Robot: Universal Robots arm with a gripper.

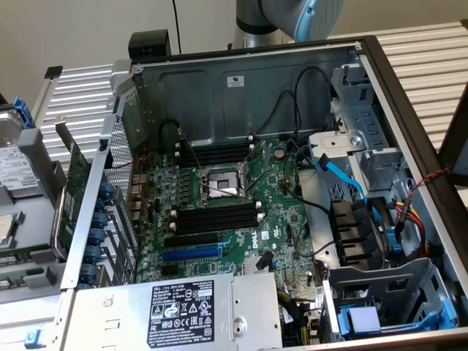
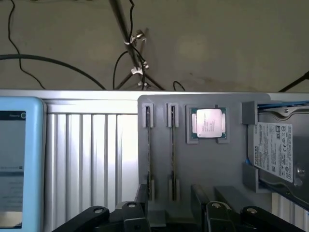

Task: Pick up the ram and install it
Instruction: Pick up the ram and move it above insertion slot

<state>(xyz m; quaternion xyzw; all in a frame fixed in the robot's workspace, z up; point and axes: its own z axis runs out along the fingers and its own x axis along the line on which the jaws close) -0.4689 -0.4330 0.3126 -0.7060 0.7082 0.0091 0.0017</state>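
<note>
Jaws: we see the gripper (image 2: 169, 189) at the near edge of the grey holder tray (image 2: 212, 164), its two black fingers spread wide and holding nothing.
Ram: the ram (image 2: 172, 145) stands on edge in a narrow groove of the holder tray, straight ahead of the gripper and about midway between the two fingers. It is not yet lifted.
Long axis: we read the stick as running directly away from the gripper, from the tray's near edge to its far edge. That puts its broad faces towards the finger pads and its length along the gap between them.
Second memory stick: the second memory stick (image 2: 148, 145) lies parallel in the next groove, on the side of the ram away from the CPU. It is close in front of one finger, so we judge that the two sticks could be confused.
Other parts on the tray: the CPU (image 2: 208, 123) sits in its own pocket just beside the ram's far end, and the hard drive (image 2: 280, 150) sits beyond the CPU at the tray's edge.
Destination: in the exterior view the open computer case (image 1: 241, 88) lies right beside the tray, and the black memory slots (image 1: 216, 217) on its motherboard (image 1: 285, 219) are empty.
</note>
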